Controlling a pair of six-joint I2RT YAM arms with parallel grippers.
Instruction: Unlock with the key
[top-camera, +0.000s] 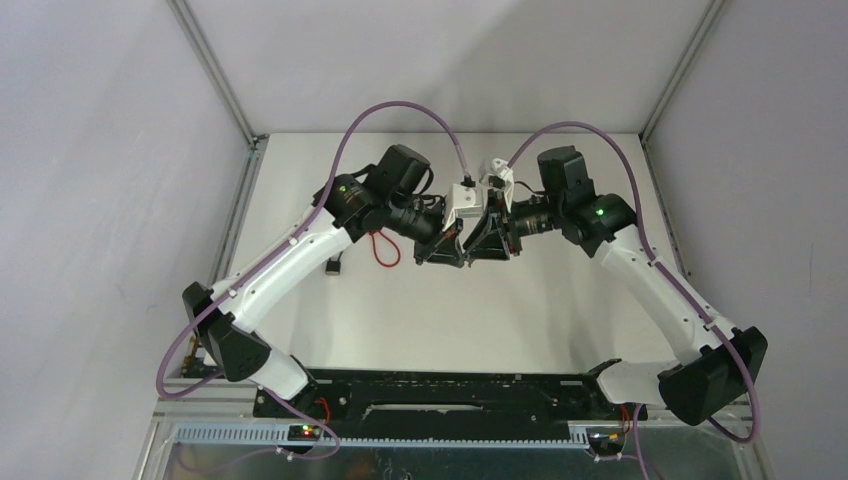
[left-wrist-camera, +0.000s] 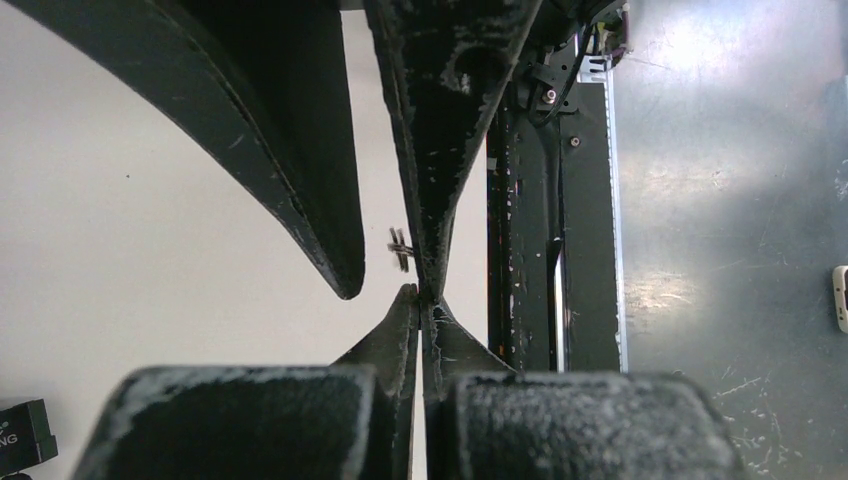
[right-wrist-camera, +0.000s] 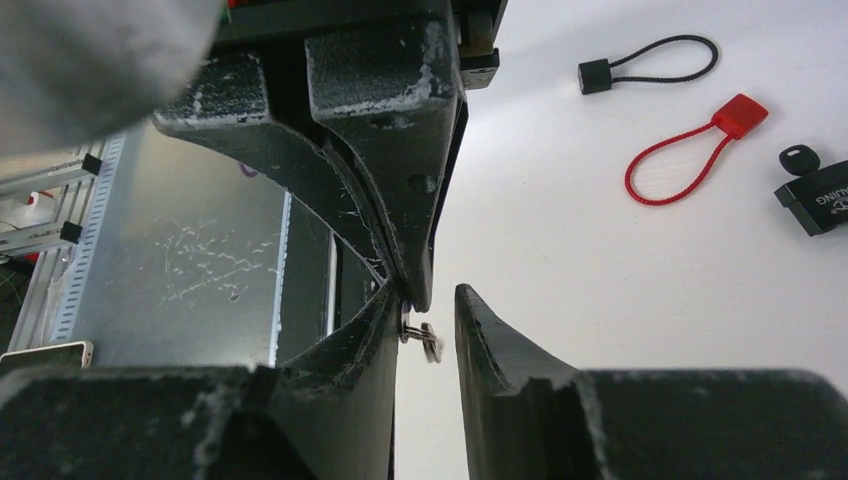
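Your left gripper (left-wrist-camera: 420, 298) is clamped tight on the key (right-wrist-camera: 420, 335), a small sliver of metal held in the air above the counter (top-camera: 420, 320), on the right arm's side of the red cable lock (right-wrist-camera: 690, 150). Your right gripper (right-wrist-camera: 430, 310) brackets the key with its jaws apart. Judge the key light, stiff and slick: take it flat across its exposed end, squarely, or it may pivot in the pinch.
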